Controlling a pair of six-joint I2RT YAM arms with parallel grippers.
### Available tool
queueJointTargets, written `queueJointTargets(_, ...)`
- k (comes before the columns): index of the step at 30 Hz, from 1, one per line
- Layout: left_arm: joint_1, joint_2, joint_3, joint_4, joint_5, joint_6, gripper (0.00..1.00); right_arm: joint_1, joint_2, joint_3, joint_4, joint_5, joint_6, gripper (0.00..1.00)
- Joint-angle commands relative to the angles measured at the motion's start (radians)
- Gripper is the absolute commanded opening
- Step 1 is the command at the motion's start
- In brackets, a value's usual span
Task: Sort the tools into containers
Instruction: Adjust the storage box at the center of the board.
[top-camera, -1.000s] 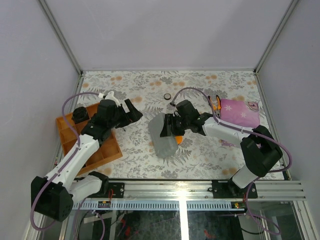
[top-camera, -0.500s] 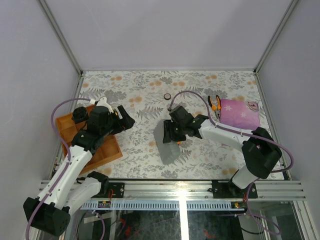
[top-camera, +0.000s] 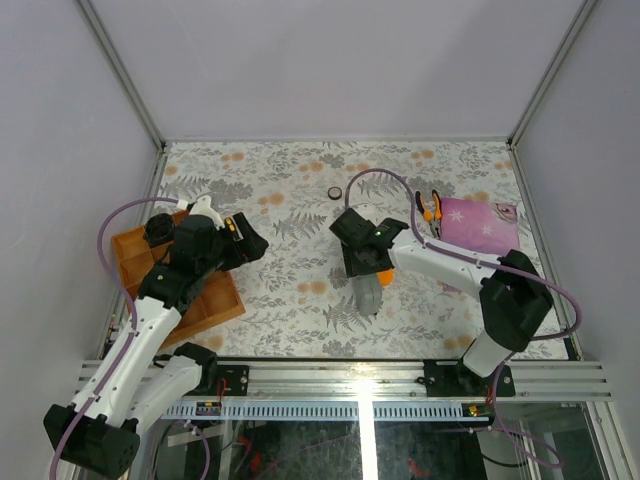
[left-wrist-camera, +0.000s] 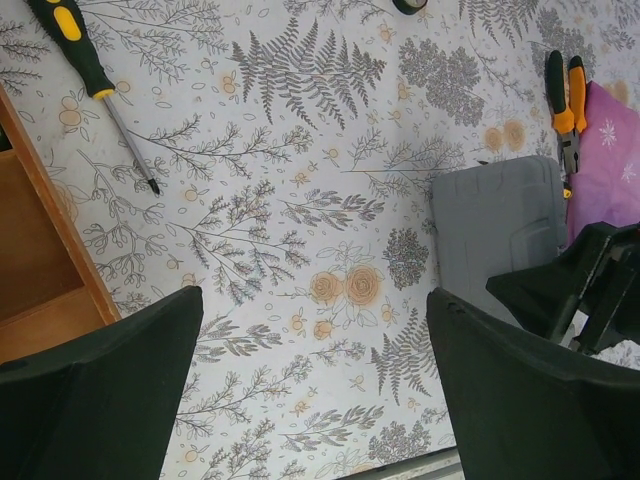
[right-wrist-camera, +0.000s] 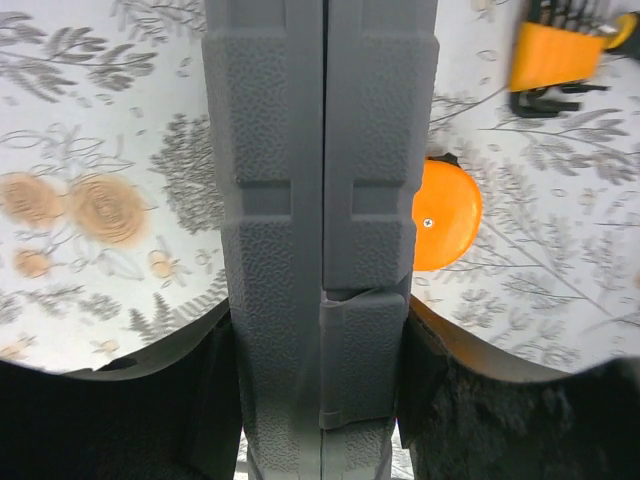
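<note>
My right gripper (top-camera: 364, 262) (right-wrist-camera: 320, 400) is shut on the closed grey tool case (top-camera: 368, 293) (right-wrist-camera: 320, 230), gripping both halves across its seam; the case stands on edge at mid-table. The round orange tape measure (right-wrist-camera: 447, 215) lies just beside the case, and the black-and-orange bit set (right-wrist-camera: 555, 55) lies further on. My left gripper (top-camera: 248, 245) (left-wrist-camera: 315, 390) is open and empty above bare table. The black-and-yellow screwdriver (left-wrist-camera: 85, 65) lies by the wooden tray. The orange-and-black pliers (top-camera: 430, 207) (left-wrist-camera: 565, 100) lie beside the purple cloth. The black tape ring (top-camera: 334, 193) sits further back.
A wooden tray (top-camera: 175, 275) (left-wrist-camera: 30, 270) sits at the left under my left arm. A purple star-patterned cloth (top-camera: 480, 225) (left-wrist-camera: 610, 150) lies at the right. Grey walls and a metal frame enclose the floral-patterned table.
The case in my right gripper has turned from a broad, leaning face to a narrow upright edge and shifted slightly right. My left gripper has drawn back toward the tray.
</note>
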Motion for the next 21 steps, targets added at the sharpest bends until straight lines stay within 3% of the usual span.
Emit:
queueJointTargets(1,0.007,0.0,-0.016,0.03,0.038,0.019,0.92,0.035,0.079,0.071,-0.19,0.237,-0.031,0.09)
queueJointTargets(6,0.009,-0.018,-0.012,0.021,0.02,0.013,0.93,0.107,0.146,0.135,-0.283,0.339,0.016,0.13)
queueJointTargets(10,0.009,-0.092,-0.015,-0.005,-0.039,-0.004,1.0,0.167,0.187,0.168,-0.339,0.377,0.054,0.2)
queueJointTargets(21,0.008,-0.106,-0.018,-0.023,-0.093,-0.031,1.0,0.257,0.234,0.137,-0.188,0.263,0.047,0.61)
